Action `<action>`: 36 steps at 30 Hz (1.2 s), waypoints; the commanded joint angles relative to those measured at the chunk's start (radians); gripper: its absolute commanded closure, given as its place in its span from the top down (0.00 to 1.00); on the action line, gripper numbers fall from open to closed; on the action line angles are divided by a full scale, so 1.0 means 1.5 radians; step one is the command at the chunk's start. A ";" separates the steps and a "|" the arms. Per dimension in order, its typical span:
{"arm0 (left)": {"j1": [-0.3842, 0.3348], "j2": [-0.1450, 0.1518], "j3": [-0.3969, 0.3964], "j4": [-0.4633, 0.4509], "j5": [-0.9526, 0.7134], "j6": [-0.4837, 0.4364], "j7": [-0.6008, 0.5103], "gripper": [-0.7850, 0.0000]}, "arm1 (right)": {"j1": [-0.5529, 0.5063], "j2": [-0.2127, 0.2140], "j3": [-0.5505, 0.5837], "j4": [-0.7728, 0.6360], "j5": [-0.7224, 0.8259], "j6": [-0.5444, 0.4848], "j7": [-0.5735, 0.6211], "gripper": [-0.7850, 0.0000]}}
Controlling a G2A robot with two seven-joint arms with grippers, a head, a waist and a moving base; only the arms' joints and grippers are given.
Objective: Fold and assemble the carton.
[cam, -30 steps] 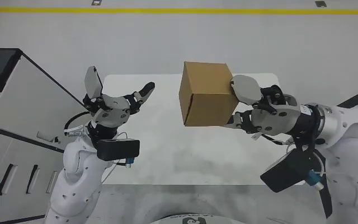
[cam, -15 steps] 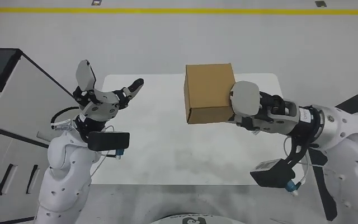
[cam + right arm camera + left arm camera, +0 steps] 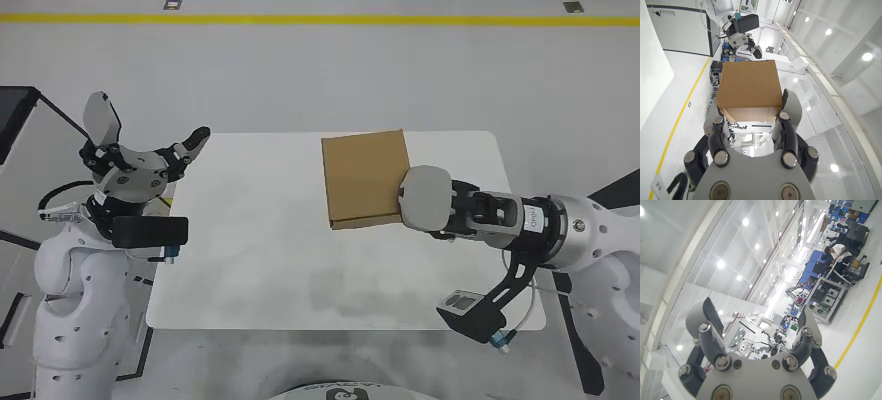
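now right tool clamps brown cardboard carton, 1 o'clock of white bench; left tool wide open, empty, 9 o'clock; seat flat before release.

A white rounded-corner table is set on a pale grey floor, which is crossed by a yellow painted line. Round white ceiling lamps are lit above aluminium-framed workbenches in the hall behind.
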 commanded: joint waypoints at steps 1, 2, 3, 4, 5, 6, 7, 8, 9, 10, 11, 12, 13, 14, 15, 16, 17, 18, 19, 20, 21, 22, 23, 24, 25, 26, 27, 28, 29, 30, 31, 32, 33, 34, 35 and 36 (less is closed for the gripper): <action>0.000 0.000 0.000 0.000 0.000 0.000 0.000 1.00 | 0.000 0.000 0.000 0.000 0.000 0.000 0.000 0.00; 0.000 0.000 0.000 0.000 0.000 0.000 0.000 1.00 | 0.000 0.000 0.000 0.000 0.000 0.000 0.000 0.00; 0.000 0.000 0.000 0.000 0.000 0.000 0.000 1.00 | 0.000 0.000 0.000 0.000 0.000 0.000 0.000 0.00; 0.000 0.000 -0.003 0.001 0.002 0.001 -0.007 1.00 | 0.001 0.000 0.000 0.000 -0.004 0.003 0.000 0.00; -0.002 0.001 -0.011 0.003 0.006 -0.001 -0.013 1.00 | 0.006 0.002 -0.002 0.000 -0.025 0.017 -0.008 0.00; -0.005 0.002 -0.021 0.005 0.007 -0.006 -0.012 1.00 | 0.005 0.002 -0.006 0.000 -0.031 0.024 -0.010 0.00; -0.008 0.003 -0.035 0.008 0.008 -0.011 -0.006 1.00 | 0.009 0.002 -0.007 0.000 -0.034 0.043 -0.017 0.00; -0.011 0.005 -0.048 0.013 0.006 -0.018 0.000 1.00 | 0.015 0.004 -0.007 0.000 -0.057 0.060 -0.031 0.00; -0.013 0.007 -0.062 0.017 0.007 -0.026 0.008 1.00 | 0.016 0.006 -0.008 0.000 -0.080 0.058 -0.042 0.00; -0.015 0.008 -0.075 0.021 0.011 -0.033 0.016 1.00 | 0.020 0.008 -0.007 0.000 -0.095 0.067 -0.053 0.00; -0.017 0.010 -0.088 0.025 0.013 -0.039 0.020 1.00 | 0.026 0.010 -0.006 0.000 -0.118 0.079 -0.065 0.00; -0.019 0.011 -0.098 0.028 0.011 -0.045 0.023 1.00 | 0.030 0.012 -0.005 0.000 -0.135 0.088 -0.075 0.00; -0.021 0.012 -0.106 0.030 0.008 -0.049 0.028 1.00 | 0.035 0.013 -0.005 0.000 -0.142 0.103 -0.083 0.00; -0.022 0.013 -0.115 0.033 0.010 -0.052 0.029 1.00 | 0.040 0.014 -0.003 0.000 -0.158 0.114 -0.090 0.00; -0.024 0.014 -0.121 0.035 0.011 -0.054 0.030 1.00 | 0.046 0.016 -0.001 0.000 -0.181 0.127 -0.101 0.00; -0.024 0.015 -0.127 0.036 0.017 -0.057 0.030 1.00 | 0.051 0.017 0.000 0.000 -0.196 0.143 -0.109 0.00; -0.023 0.016 -0.132 0.038 0.030 -0.060 0.026 1.00 | 0.058 0.019 0.003 0.000 -0.219 0.165 -0.114 0.00; -0.023 0.016 -0.132 0.038 0.030 -0.060 0.026 1.00 | 0.067 0.020 0.001 0.000 -0.233 0.199 -0.126 0.00; -0.023 0.016 -0.132 0.038 0.030 -0.060 0.026 1.00 | 0.075 0.020 0.001 0.000 -0.245 0.230 -0.130 0.00; -0.023 0.016 -0.132 0.038 0.030 -0.060 0.026 1.00 | 0.078 0.021 0.001 0.000 -0.255 0.243 -0.128 0.00; -0.023 0.016 -0.132 0.038 0.030 -0.060 0.026 1.00 | 0.078 0.021 0.001 0.000 -0.255 0.243 -0.128 0.00; -0.023 0.016 -0.132 0.038 0.030 -0.060 0.026 1.00 | 0.078 0.021 0.001 0.000 -0.255 0.243 -0.128 0.00; -0.023 0.016 -0.132 0.038 0.030 -0.060 0.026 1.00 | 0.078 0.021 0.001 0.000 -0.255 0.243 -0.128 0.00; -0.023 0.016 -0.132 0.038 0.030 -0.060 0.026 1.00 | 0.078 0.021 0.001 0.000 -0.255 0.243 -0.128 0.00; -0.023 0.016 -0.132 0.038 0.030 -0.060 0.026 1.00 | 0.078 0.021 0.001 0.000 -0.255 0.243 -0.128 0.00; -0.023 0.016 -0.132 0.038 0.030 -0.060 0.026 1.00 | 0.078 0.021 0.001 0.000 -0.255 0.243 -0.128 0.00; -0.023 0.016 -0.132 0.038 0.030 -0.060 0.026 1.00 | 0.078 0.021 0.001 0.000 -0.255 0.243 -0.128 0.00; -0.023 0.016 -0.132 0.038 0.030 -0.060 0.026 1.00 | 0.078 0.021 0.001 0.000 -0.255 0.243 -0.128 0.00; -0.023 0.016 -0.132 0.038 0.030 -0.060 0.026 1.00 | 0.084 0.023 -0.001 0.000 -0.287 0.260 -0.155 0.00; -0.023 0.016 -0.132 0.038 0.030 -0.060 0.026 1.00 | 0.093 0.026 -0.004 0.000 -0.323 0.282 -0.179 0.00; -0.023 0.016 -0.132 0.038 0.030 -0.060 0.026 1.00 | 0.095 0.026 -0.009 0.000 -0.324 0.297 -0.173 0.00; -0.023 0.016 -0.132 0.038 0.030 -0.060 0.026 1.00 | 0.098 0.025 -0.013 0.000 -0.321 0.317 -0.164 0.00; -0.023 0.016 -0.132 0.038 0.030 -0.060 0.026 1.00 | 0.104 0.026 -0.013 0.000 -0.343 0.341 -0.168 0.00; -0.023 0.016 -0.132 0.038 0.030 -0.060 0.026 1.00 | 0.106 0.028 -0.014 0.000 -0.365 0.353 -0.176 0.00; -0.023 0.016 -0.132 0.038 0.030 -0.060 0.026 1.00 | 0.109 0.028 -0.014 0.000 -0.380 0.371 -0.171 0.00; -0.023 0.016 -0.132 0.038 0.030 -0.060 0.026 1.00 | 0.110 0.029 -0.015 0.000 -0.395 0.391 -0.167 0.00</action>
